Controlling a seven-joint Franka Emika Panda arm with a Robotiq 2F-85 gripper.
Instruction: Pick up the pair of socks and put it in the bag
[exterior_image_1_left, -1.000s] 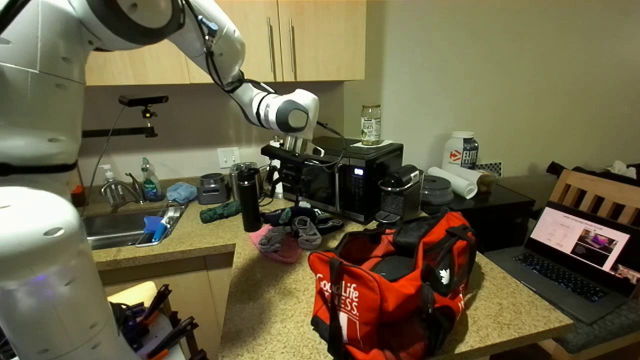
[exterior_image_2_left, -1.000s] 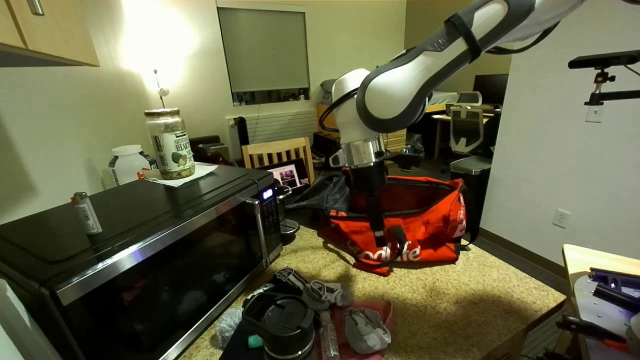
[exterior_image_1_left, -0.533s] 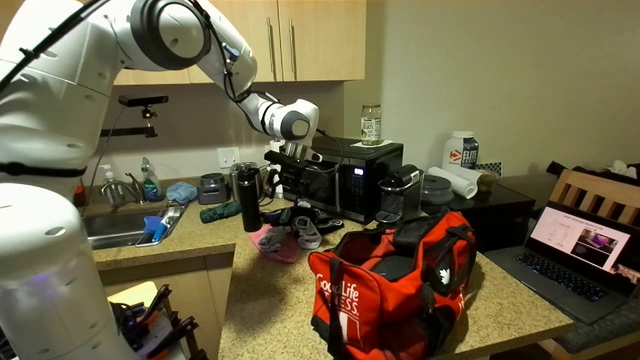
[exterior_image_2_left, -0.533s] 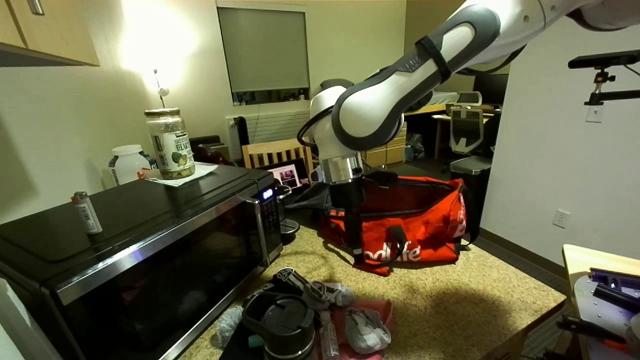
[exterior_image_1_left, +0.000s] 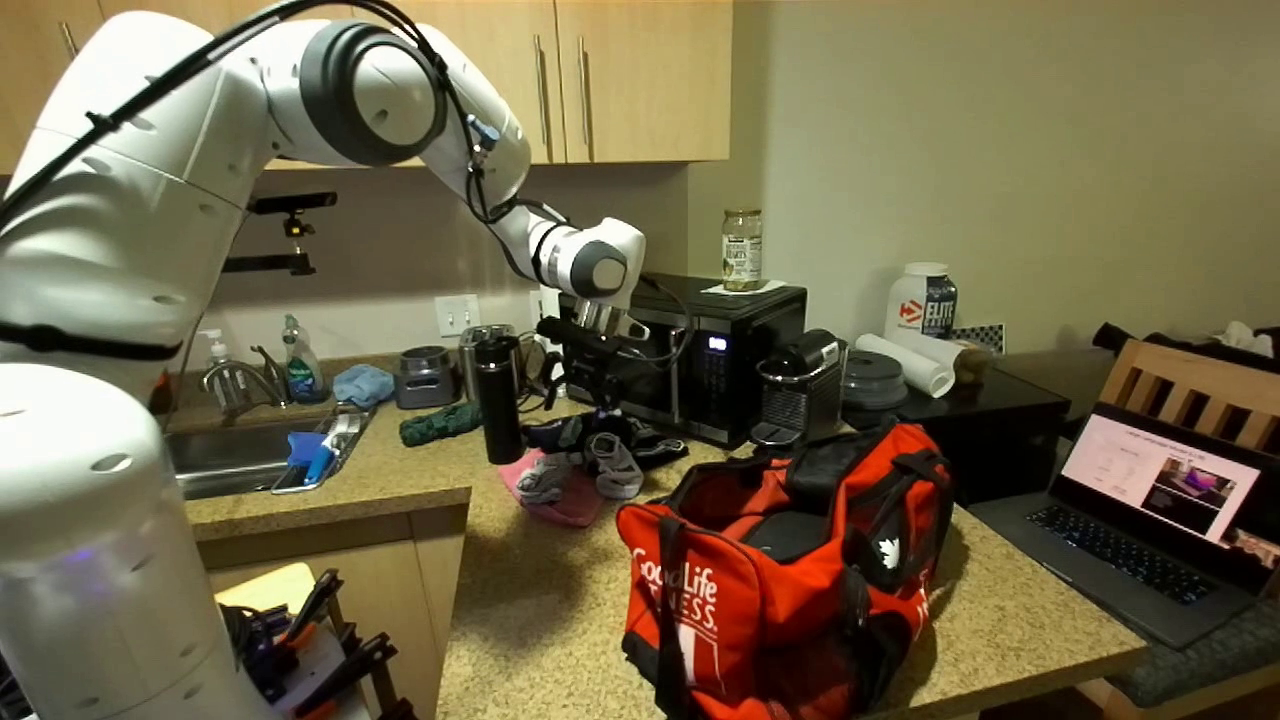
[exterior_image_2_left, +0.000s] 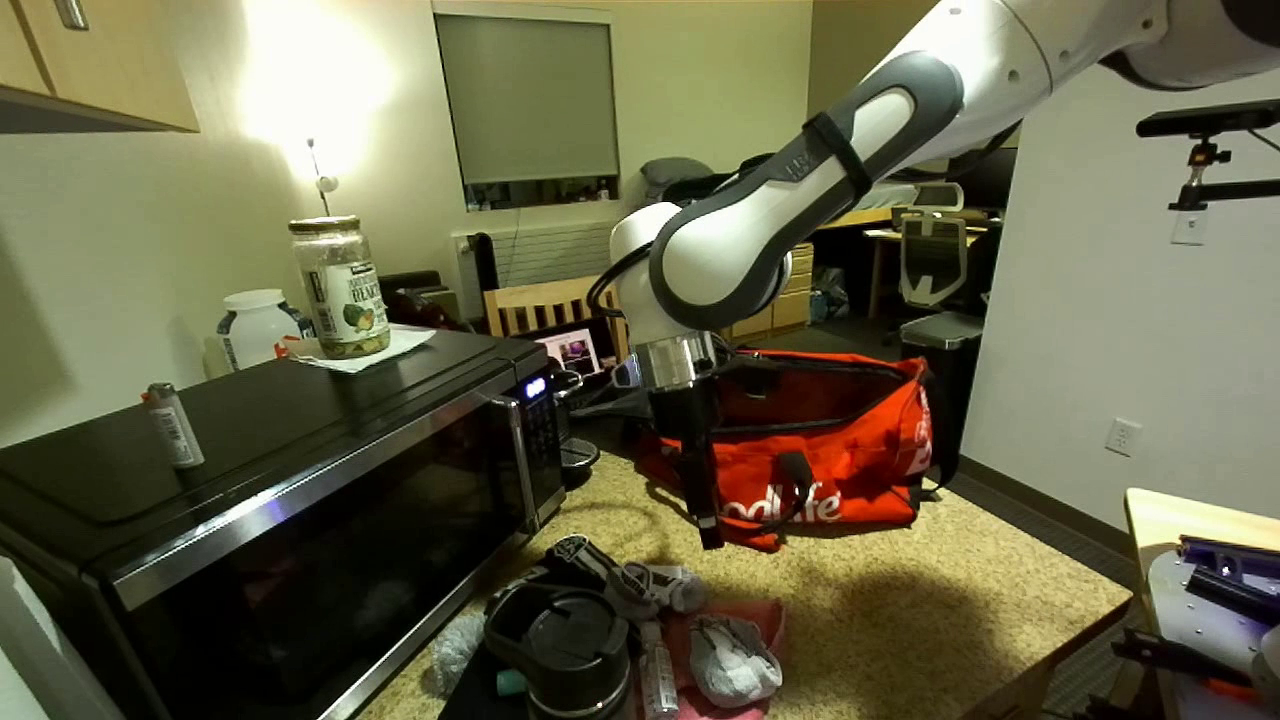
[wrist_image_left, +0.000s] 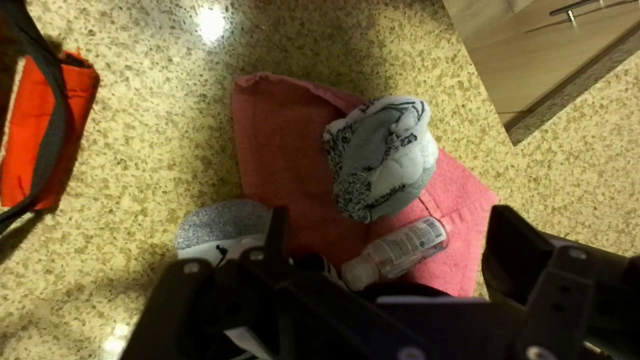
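The bag (exterior_image_1_left: 800, 600) stands open on the table (exterior_image_1_left: 540, 640). Beyond it, the socks (exterior_image_1_left: 545, 477) lie on a pink cloth (exterior_image_1_left: 576, 508) near a tumbler (exterior_image_1_left: 498, 405). The fingers (exterior_image_1_left: 604, 391) hang before the microwave (exterior_image_1_left: 714, 385), which bears a jar (exterior_image_1_left: 742, 255).

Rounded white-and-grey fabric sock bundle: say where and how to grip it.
Grip the sock bundle across its middle, probably best from straight above: it's a compact mound, top uncovered, with a clear cylindrical plastic bottle lying close beside it.

Near red bag (exterior_image_1_left: 790, 585) says "GoodLife" and "NESS", plus a leaf logo (exterior_image_1_left: 888, 552). Far tub (exterior_image_1_left: 922, 300) has "ELITE", jar (exterior_image_1_left: 742, 250) on the microwave (exterior_image_1_left: 712, 375) reads "HEARTS". Display (exterior_image_1_left: 717, 344) digits, way too blurry.
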